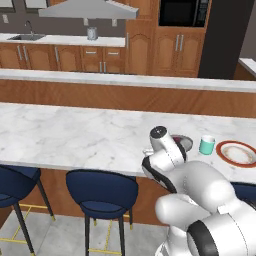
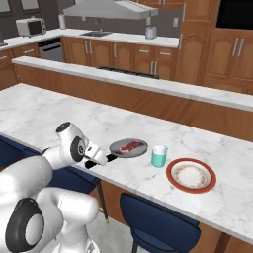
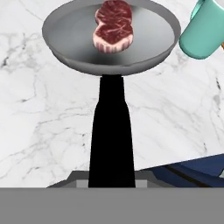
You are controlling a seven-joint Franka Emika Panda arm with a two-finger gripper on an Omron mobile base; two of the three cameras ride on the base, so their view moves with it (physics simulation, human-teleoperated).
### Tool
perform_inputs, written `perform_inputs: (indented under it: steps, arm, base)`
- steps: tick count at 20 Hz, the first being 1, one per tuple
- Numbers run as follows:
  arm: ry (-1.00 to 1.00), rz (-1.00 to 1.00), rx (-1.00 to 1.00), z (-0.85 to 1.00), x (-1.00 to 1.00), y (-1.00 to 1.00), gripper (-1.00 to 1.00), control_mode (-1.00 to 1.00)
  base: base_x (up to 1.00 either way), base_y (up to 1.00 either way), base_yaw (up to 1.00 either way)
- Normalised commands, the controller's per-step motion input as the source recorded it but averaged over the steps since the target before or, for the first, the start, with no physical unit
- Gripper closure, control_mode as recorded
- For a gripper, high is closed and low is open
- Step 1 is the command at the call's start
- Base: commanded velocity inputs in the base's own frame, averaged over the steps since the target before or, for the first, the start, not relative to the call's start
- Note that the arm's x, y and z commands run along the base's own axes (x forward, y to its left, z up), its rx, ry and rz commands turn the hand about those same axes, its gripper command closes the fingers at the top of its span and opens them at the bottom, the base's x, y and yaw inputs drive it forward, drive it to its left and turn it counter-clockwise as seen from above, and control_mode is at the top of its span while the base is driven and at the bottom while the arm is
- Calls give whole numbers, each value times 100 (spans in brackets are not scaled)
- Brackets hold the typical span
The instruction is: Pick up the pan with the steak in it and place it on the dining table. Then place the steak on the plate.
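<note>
One pan (image 2: 129, 147) with steak (image 2: 130, 146) over dining surface (image 2: 44, 111), jaws clenched on handle (image 3: 111, 131). Lower level, beside cup (image 2: 158, 156), short of plate (image 2: 190, 176); keep steak from sliding.

One pan (image 2: 128, 147), one steak (image 2: 130, 146), one plate (image 2: 190, 175), one teal cup (image 2: 158, 156), three blue stools (image 1: 101, 192).
</note>
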Motion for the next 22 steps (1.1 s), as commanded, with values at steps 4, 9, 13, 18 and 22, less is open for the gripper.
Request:
perform_inputs:
  steps: [4,9,13,18,22]
  arm:
    - [-1,2,-1,-56,-14,-20,100,-100]
    - [-1,1,0,-45,-11,-17,100,-100]
    - [1,0,0,-17,-6,-7,100,-100]
    - [0,0,0,-2,0,0,100,-100]
    - [0,0,0,-21,-8,-11,100,-100]
  base:
    - [0,0,0]
    - [0,0,0]
    - [0,0,0]
    - [0,0,0]
    - [0,0,0]
